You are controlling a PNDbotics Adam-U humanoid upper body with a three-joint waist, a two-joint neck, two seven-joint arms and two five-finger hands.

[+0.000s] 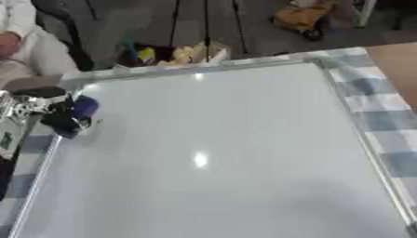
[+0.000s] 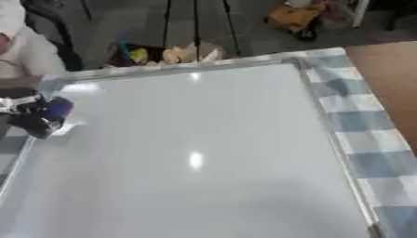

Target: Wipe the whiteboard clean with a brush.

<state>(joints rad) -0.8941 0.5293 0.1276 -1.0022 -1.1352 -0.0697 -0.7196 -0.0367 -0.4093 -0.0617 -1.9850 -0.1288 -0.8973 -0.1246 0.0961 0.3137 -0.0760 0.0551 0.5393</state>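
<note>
White and glossy, the whiteboard is lying flat on the checked bench, showing a small dark mark beside the brush. At its left edge my left hand is curling around the blue brush, holding it just above the board. It is probably light and stiff, best held by its body. Its wiping face is hidden; my right hand is showing nowhere.
</note>
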